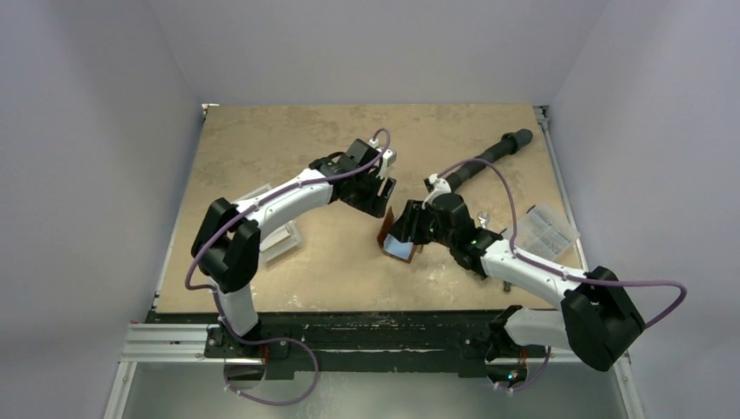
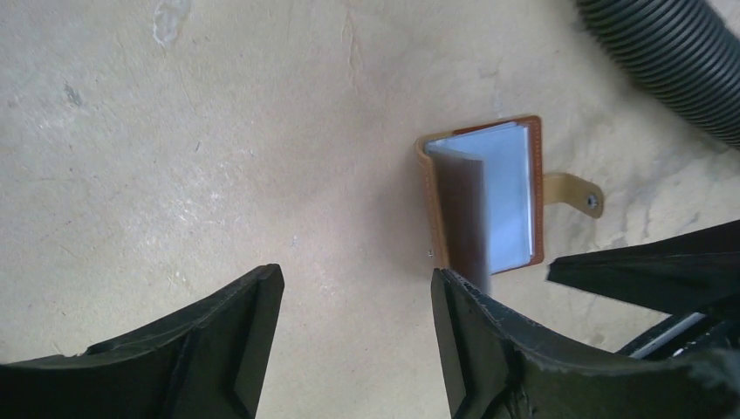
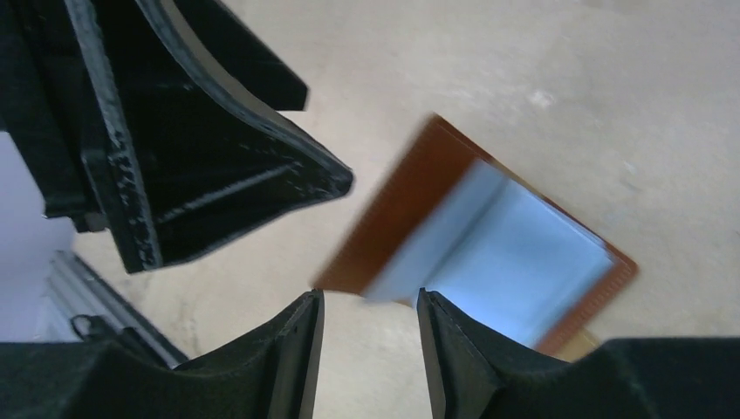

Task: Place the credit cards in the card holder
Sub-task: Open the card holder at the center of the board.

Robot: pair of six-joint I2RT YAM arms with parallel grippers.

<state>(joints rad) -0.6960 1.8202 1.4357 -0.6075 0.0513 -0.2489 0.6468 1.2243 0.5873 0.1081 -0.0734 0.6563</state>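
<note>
Setting: a robotics lab test cell, not a lived-in room.

Evidence:
- Left arm [image 1: 288,194] and right arm [image 1: 524,266] are bolted to an aluminium rail [image 1: 166,340] at the near edge of a bare tan board table [image 1: 262,140].
- Plain white walls [image 1: 87,131] box the table in on three sides.
- Purple cables [image 1: 646,282] loop along both arms.
- A black corrugated hose [image 2: 672,61] lies on the board.

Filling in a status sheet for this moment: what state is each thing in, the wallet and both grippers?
Wallet: open on the table, one flap raised.
Snap strap: unfastened, sticking out sideways.
Left gripper: open, empty.
Right gripper: open, empty.
</note>
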